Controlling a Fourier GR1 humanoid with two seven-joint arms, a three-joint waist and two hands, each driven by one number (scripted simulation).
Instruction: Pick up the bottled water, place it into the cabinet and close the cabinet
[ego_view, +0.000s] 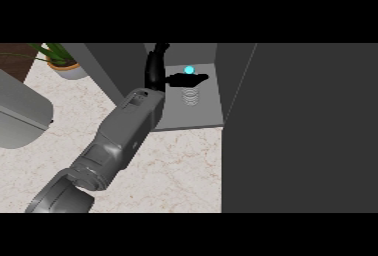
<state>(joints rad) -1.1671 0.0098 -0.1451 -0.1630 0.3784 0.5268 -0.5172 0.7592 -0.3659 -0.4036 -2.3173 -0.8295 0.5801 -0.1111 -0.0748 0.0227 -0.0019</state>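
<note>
Letting go of the clear ribbed water bottle with the blue cap (190, 90) inside the grey cabinet (203, 120).

My black left hand (177, 79) is up in the cabinet with its fingers open and pointing past the bottle on its left, only the thumb reaching across in front of it. The bottle stands on the cabinet floor, or just over it; I cannot tell which. If I knock it, I think it could tip and roll out onto the pale marble counter (177, 170). The big dark cabinet door (303, 130) is open at my right and hides that side. My right hand does not show. A potted green plant (63, 62) sits far off.
</note>
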